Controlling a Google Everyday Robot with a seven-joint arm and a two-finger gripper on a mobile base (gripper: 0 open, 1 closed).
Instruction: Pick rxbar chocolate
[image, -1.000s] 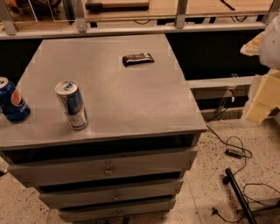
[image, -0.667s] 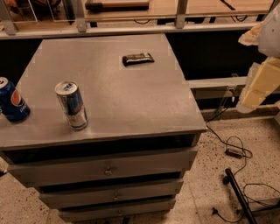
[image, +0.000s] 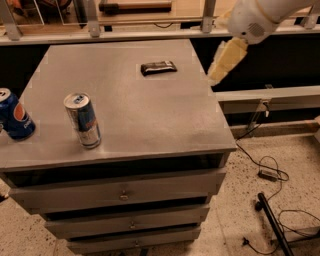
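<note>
Now finding the gripper (image: 226, 62) hanging just off the right edge of the cabinet top (image: 150, 115), pale and tilted down toward the left. Was out at the far right border a second ago; has swung in and leftward since. Spread fully open. Nothing seen in it.

Lying flat near the far edge of the top, a little right of middle: the chocolate bar (image: 158, 67), dark wrapper, long side running left to right, unmoved. Near the gripper now, but apart from it, with bare top between.

Well away at the front left: a silver-blue can (image: 82, 120), upright, and a blue cola can (image: 15, 120) at the left border, both where they were.

Reads as the approach under way, with no grasp yet. Next, probably: carrying on leftward over the bar, then coming down across its narrow side. Little in the way on that path.
</note>
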